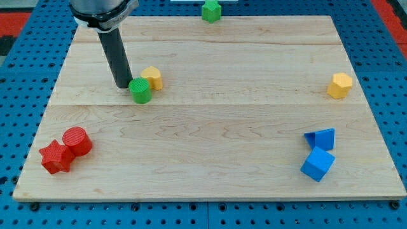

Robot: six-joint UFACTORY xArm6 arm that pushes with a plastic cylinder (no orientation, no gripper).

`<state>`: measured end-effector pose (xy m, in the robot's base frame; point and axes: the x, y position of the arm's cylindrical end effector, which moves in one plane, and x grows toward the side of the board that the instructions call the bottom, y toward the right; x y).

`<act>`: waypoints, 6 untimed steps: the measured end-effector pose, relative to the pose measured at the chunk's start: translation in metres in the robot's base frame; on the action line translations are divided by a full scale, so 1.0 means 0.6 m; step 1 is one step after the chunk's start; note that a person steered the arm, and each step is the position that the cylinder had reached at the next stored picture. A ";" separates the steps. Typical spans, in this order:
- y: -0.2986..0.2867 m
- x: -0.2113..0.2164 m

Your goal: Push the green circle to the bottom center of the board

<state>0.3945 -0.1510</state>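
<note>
Here, in the single camera view, we see no container; all blocks lie loose on the wooden board [210, 159]. We carry no claw, only a dark rod, so there is nothing to be apart or together. Our tip [123, 85] stands at the left upper part of the board, touching or almost touching the left side of the green circle [140, 90]. This green circle sits left of the centre, in the upper half, well apart from the bottom edge. A yellow block [152, 77] touches it at its upper right side; the shape of this one we cannot tell exactly.

At the view's bottom left, a red circle [77, 140] and a red star [56, 157] lie against each other. At the bottom right, a blue triangle [321, 137] sits just above a blue cube [317, 163]. A yellow hexagon [339, 84] is near the right edge. A second green block [211, 10] lies at the top edge.

The board rests on a blue surface with holes [25, 95]; red surface shows in the top corners.
</note>
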 end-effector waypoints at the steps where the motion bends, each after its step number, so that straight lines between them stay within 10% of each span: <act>1: 0.000 -0.002; 6: -0.003 0.016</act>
<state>0.4043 -0.1531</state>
